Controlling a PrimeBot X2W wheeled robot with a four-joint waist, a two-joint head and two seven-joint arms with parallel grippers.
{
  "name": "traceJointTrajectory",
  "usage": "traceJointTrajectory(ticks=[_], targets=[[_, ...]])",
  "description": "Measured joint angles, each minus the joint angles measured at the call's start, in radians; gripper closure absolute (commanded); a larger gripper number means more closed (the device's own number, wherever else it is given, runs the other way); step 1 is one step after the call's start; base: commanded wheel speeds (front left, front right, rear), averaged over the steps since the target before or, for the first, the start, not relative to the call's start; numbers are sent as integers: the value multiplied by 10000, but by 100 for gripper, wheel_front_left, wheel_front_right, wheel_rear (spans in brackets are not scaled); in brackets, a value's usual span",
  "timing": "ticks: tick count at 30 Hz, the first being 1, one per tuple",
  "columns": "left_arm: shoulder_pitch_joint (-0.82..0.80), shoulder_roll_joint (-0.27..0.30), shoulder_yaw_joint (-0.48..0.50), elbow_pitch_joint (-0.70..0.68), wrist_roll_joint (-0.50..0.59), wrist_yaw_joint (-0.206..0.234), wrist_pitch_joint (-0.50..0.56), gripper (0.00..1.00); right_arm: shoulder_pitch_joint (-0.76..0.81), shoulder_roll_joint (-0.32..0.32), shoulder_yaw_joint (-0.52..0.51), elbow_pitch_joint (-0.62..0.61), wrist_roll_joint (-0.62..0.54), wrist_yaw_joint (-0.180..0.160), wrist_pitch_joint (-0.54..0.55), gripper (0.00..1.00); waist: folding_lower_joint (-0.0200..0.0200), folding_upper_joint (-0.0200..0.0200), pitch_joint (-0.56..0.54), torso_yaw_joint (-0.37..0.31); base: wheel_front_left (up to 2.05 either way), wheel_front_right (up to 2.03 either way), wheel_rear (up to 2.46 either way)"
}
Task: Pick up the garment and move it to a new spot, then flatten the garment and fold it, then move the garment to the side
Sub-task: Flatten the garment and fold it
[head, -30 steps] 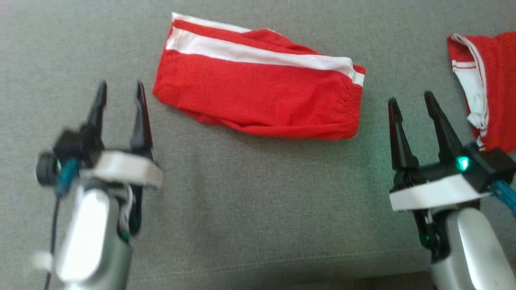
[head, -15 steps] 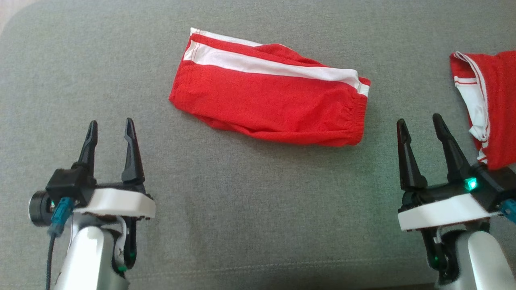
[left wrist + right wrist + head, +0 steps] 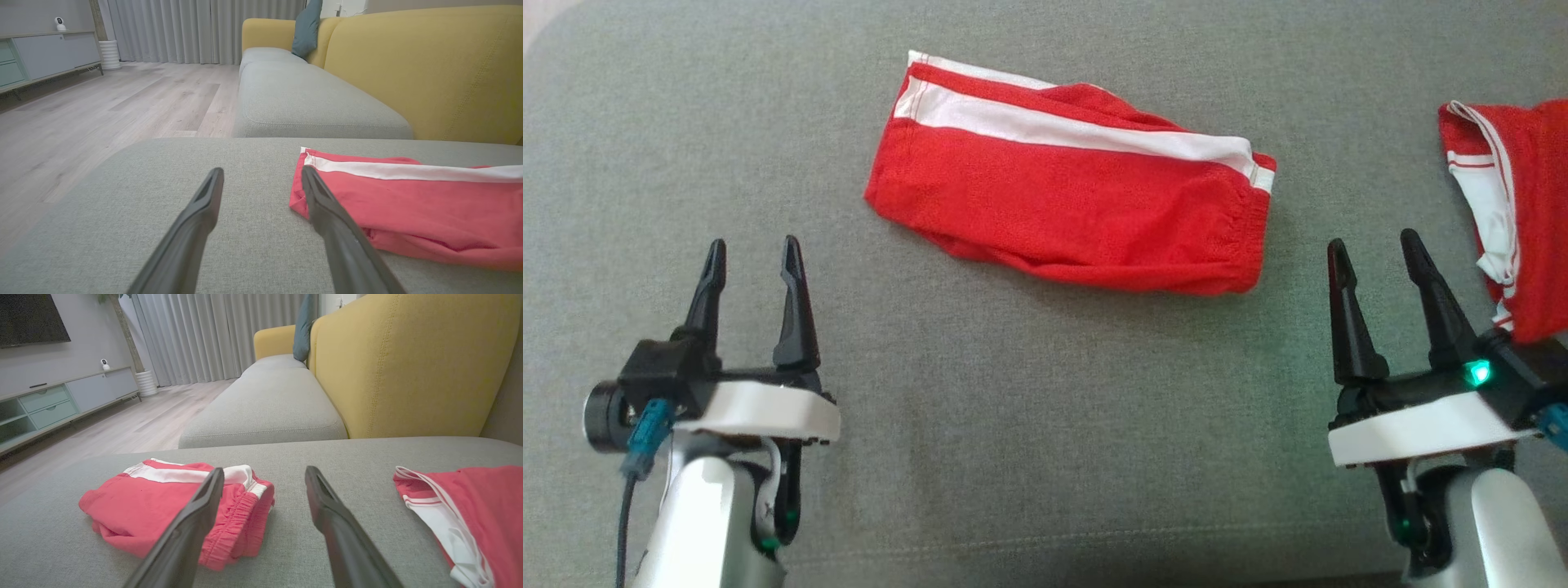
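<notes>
A red garment [image 3: 1062,196] with a white side stripe lies folded flat on the grey seat cushion [image 3: 1045,408], in the middle of the head view. My left gripper [image 3: 753,242] hovers open to its lower left, apart from it. In the left wrist view the left gripper [image 3: 261,171] points just past the garment's [image 3: 429,208] left corner. My right gripper [image 3: 1372,238] stands open off the garment's right end, with nothing held. In the right wrist view the right gripper [image 3: 264,470] has the garment's [image 3: 163,502] elastic waistband just to its left.
A second red and white garment [image 3: 1527,204] lies crumpled at the right edge, close beside my right gripper, also seen as the second garment [image 3: 482,506]. A yellow backrest [image 3: 429,61] rises behind the cushion. Wooden floor [image 3: 102,106] and a low cabinet [image 3: 61,400] lie beyond.
The head camera shifted, so the whole picture slid down and right. The left arm, blurred a second ago, has drawn back and settled. Both grippers stay open; the garment lies unchanged.
</notes>
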Motion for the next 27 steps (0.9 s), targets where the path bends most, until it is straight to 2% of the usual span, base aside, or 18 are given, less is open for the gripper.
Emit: traceJointTrajectory(ticks=[4,7,11,15,21,25,26,27], targets=[[-128,17,-98,111,0,-268,0,0,-8,19,-10,-65,6,0,0,0,0,0,181,-37,0,0,0],[-759,59,-385,499,0,-673,173,0,-35,23,-8,-134,13,0,0,0,0,0,430,-63,0,0,0],[-2453,65,-734,1569,-25,-1260,880,0,-206,27,113,-144,15,0,2,0,2,0,809,-168,0,0,0],[-3902,102,-959,3191,-290,-1670,1732,0,-565,36,280,-96,38,0,-6,0,2,0,1093,-443,0,0,0],[-5090,291,-1083,5683,-633,-1891,2907,0,-645,42,439,182,217,0,-105,0,2,0,1341,-859,0,0,0],[-5713,364,-1277,6458,-644,-1975,3486,0,-643,44,430,268,299,0,-167,0,1,0,1356,-939,0,0,0],[-5850,366,-1340,6575,-685,-1975,3630,7,-644,44,424,276,324,0,-182,0,1,0,1349,-932,0,0,0],[-5951,368,-1404,6673,-719,-1977,3747,67,-644,44,424,286,384,0,-182,0,1,0,1340,-922,0,0,0]])
